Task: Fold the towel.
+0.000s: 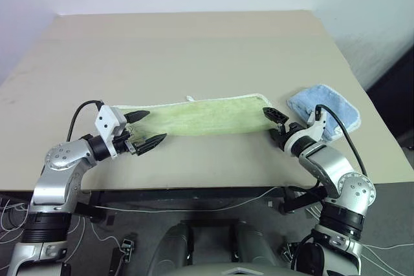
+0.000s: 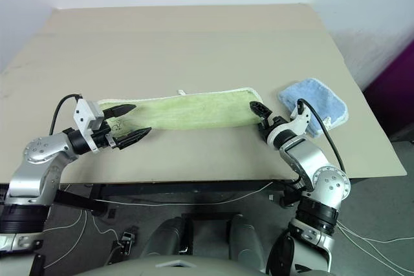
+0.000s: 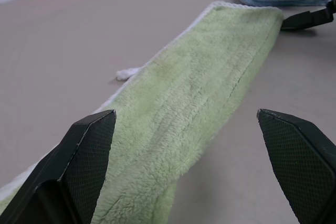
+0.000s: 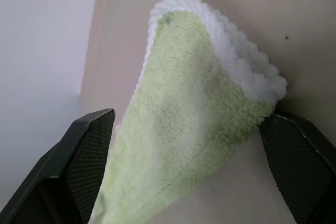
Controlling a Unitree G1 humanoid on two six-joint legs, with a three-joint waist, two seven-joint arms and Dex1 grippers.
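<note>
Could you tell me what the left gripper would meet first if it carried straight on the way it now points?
Most likely the towel: the open left gripper points along the strip, whose near end lies below its fingers. Its height above the cloth is unclear.

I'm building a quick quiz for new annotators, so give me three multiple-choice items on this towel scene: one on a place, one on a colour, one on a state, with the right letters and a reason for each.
1. Where does the blue towel lie?
A. by the green towel's right end
B. by its left end
C. on top of it

2. What colour is the edging of the green towel?
A. black
B. white
C. red

3. How do the left gripper and right gripper stand?
A. both open, one at each end of the green towel
B. both shut on it
C. one open, one shut on the blue towel

Answers: 1 A, the blue towel sits on the table just past the right end. 2 B, the right wrist view shows a white stitched rim. 3 A, both wrist views show spread fingers with cloth in view.
</note>
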